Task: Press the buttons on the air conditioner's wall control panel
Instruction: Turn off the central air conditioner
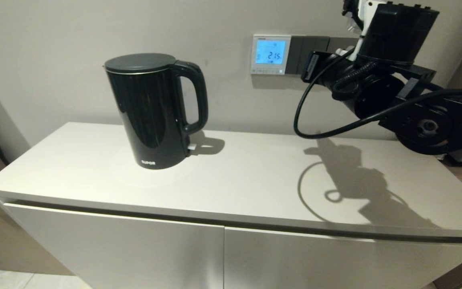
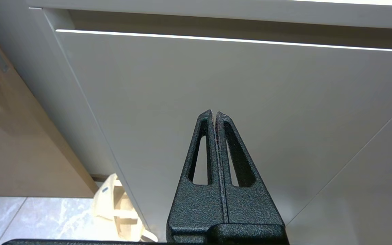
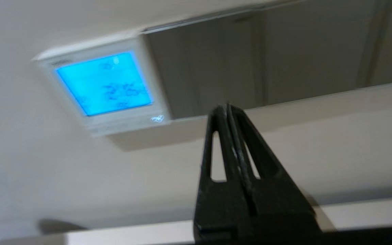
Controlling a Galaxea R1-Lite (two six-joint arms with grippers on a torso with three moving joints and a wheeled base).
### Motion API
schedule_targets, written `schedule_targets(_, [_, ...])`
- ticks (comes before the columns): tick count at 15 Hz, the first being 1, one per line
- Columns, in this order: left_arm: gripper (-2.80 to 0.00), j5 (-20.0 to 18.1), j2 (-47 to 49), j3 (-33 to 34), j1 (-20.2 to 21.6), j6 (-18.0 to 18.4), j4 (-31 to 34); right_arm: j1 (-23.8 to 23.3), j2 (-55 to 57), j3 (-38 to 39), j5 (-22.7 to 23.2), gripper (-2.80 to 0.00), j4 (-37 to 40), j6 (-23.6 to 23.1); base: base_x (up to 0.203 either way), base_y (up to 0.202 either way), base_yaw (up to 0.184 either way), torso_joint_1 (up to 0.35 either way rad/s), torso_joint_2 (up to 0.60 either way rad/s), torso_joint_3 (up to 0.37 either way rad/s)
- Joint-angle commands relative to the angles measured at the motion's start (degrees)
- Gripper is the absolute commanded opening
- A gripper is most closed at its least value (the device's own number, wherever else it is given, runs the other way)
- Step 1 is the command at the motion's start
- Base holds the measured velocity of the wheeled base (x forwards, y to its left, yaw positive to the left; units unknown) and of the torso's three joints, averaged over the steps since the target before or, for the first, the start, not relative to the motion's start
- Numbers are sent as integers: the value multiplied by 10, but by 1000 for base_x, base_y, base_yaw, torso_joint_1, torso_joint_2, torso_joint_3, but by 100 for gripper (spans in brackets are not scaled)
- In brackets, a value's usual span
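Note:
The white wall control panel (image 1: 270, 54) hangs on the wall with its screen lit blue. The row of small pale buttons (image 1: 267, 71) runs along its lower edge. My right gripper (image 1: 309, 67) is shut and empty, held up near the wall just right of the panel, in front of the dark grey switch plates (image 1: 315, 42). In the right wrist view the panel (image 3: 104, 85) and its buttons (image 3: 114, 126) lie off to one side of the shut gripper (image 3: 226, 107), with a gap between them. My left gripper (image 2: 214, 114) is shut and empty, parked low in front of the cabinet door.
A black electric kettle (image 1: 155, 112) stands on the white cabinet top (image 1: 255, 180), left of the panel. The right arm's cable (image 1: 301, 120) loops down toward the cabinet top. The white cabinet door (image 2: 216, 78) fills the left wrist view; a cream bag (image 2: 117, 207) lies on the floor.

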Motion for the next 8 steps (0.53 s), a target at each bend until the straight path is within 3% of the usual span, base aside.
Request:
schedule_targets(1, [-280, 0, 0, 0, 0, 0, 0, 13, 30, -13, -2, -280, -5, -5, 0, 0, 0, 0, 0, 0])
schedule_targets(8, [-280, 0, 0, 0, 0, 0, 0, 26, 46, -7, -4, -280, -7, -9, 0, 0, 0, 0, 0, 0])
